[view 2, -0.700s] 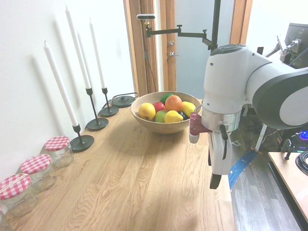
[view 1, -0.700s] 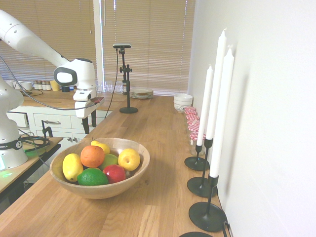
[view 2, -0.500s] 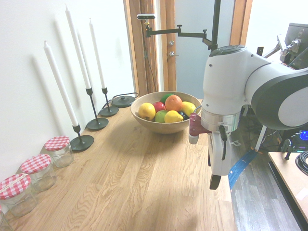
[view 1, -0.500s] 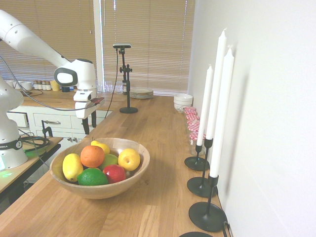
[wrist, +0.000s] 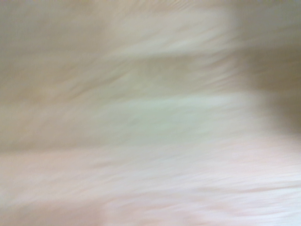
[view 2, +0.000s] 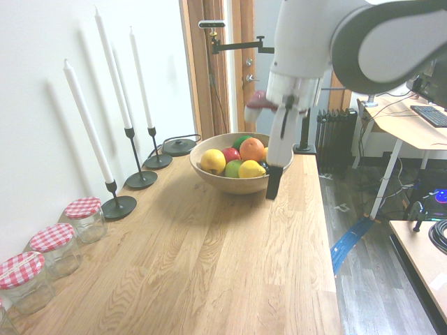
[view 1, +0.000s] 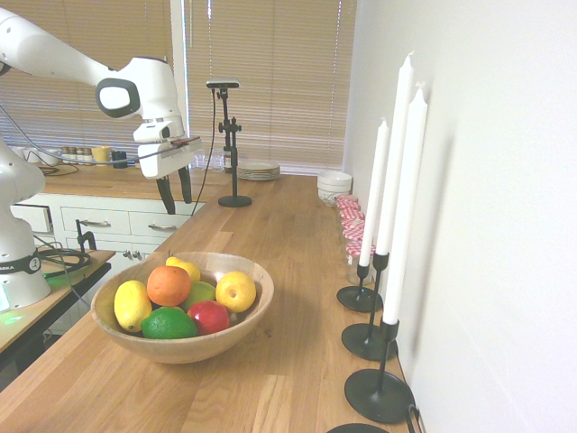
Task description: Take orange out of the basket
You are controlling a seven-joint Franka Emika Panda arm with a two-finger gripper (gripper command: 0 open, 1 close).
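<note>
- Wooden countertop (view 1: 270, 234), long and light-brown, runs beside a white wall, with slatted blinds behind it in the first exterior view.
- White arm's two-finger gripper (view 1: 176, 191) hangs in the air above the counter, at about 12 o'clock from the bowl in the first exterior view, well apart from the fruit; its dark fingers (view 1: 166, 194) point down with a clear gap between them, released and holding nothing.
- Wide, shallow, light-brown wooden basket (view 1: 194, 347) sits on the counter.
- Round, deep orange fruit, the orange (view 1: 169, 285), lies inside the basket on top of the pile, left of centre.
- At 9 o'clock from the orange lies a yellow lemon (view 1: 132, 304); at 6 o'clock a green lime (view 1: 168, 324); at 4 o'clock a red apple (view 1: 208, 317); at 3 o'clock a paler yellow round fruit (view 1: 235, 290).
- Tall white candles in black holders (view 1: 377, 271) stand along the wall at the right.
- Wrist view shows only blurred pale wood.
</note>
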